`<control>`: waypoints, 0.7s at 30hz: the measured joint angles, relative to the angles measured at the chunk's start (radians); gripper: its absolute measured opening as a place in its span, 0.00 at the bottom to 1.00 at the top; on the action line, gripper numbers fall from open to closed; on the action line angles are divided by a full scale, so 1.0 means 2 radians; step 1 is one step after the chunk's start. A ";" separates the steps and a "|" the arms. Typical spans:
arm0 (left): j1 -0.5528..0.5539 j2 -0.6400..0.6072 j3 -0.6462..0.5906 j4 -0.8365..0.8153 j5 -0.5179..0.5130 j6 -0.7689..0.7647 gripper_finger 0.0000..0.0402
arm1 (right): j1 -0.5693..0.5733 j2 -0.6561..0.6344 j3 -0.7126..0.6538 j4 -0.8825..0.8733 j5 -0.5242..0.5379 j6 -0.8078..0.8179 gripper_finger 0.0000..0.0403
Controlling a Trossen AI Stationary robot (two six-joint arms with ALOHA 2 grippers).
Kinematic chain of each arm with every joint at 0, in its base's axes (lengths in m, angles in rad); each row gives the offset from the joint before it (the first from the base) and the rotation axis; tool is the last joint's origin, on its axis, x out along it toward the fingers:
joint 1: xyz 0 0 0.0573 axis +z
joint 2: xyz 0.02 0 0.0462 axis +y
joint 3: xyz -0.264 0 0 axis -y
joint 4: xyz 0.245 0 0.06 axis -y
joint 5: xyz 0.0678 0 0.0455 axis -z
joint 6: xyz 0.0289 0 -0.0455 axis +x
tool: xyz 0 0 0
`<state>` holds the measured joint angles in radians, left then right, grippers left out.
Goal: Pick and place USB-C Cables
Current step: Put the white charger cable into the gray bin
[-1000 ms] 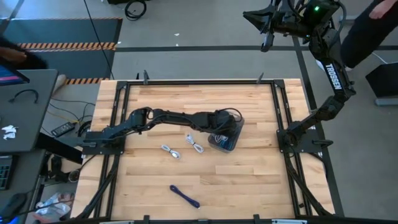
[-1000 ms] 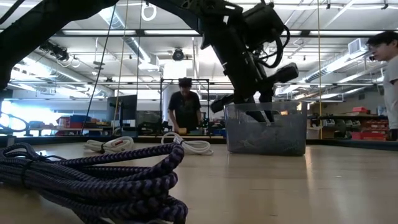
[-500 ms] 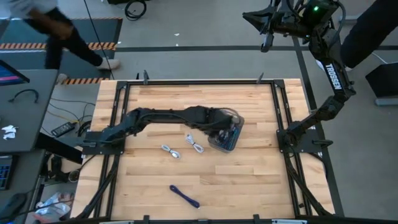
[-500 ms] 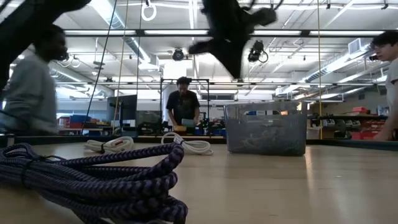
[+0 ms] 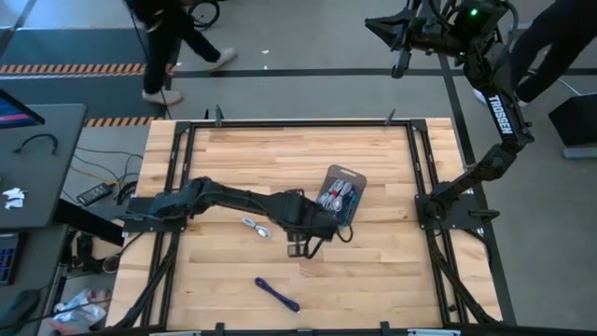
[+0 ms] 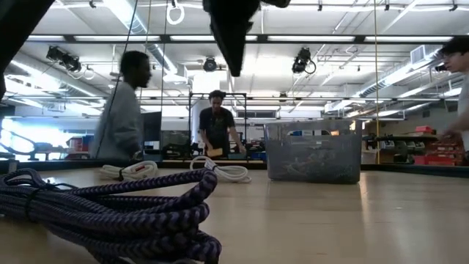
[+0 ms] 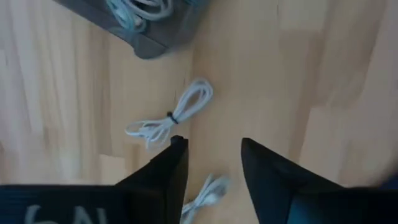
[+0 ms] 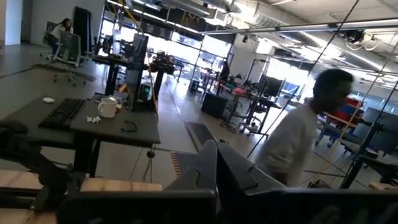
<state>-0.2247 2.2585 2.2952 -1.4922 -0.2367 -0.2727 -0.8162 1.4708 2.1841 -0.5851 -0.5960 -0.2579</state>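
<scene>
High view gives you the left gripper hovering over the middle of the tabletop, a bit toward the near edge, just beside the tray. Left wrist view shows you its fingers spread apart with nothing between them, bare wood in the gap.

The grey tray sits right of center, angled, with several pale and teal cables piled inside.

Loose on the wood you have:
- one white cable just ahead of the fingertips, near the tray's corner, not touching it
- a second white cable left of the gripper; in the wrist view it pokes out between the fingers, lower down
- a dark blue-purple cable near the near edge, well apart from the rest; it fills the low view's foreground

The right gripper is parked off the table past the far right corner, its fingers pressed together and empty.

Low view also shows you people in the room behind.
</scene>
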 joint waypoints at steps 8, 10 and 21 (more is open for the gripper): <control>0.047 -0.002 -0.084 0.005 0.081 0.088 0.38 | 0.000 0.000 0.000 -0.007 0.000 0.014 0.01; 0.058 -0.002 -0.111 0.048 0.100 0.104 0.36 | 0.000 0.000 0.000 -0.011 0.000 0.015 0.01; 0.075 -0.004 -0.215 0.126 0.120 0.206 0.40 | 0.000 0.000 0.000 -0.037 0.023 0.015 0.01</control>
<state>-0.0738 2.2505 1.8660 -1.2406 0.0039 0.1385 -0.8162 1.4708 2.1841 -0.6598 -0.5493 -0.2280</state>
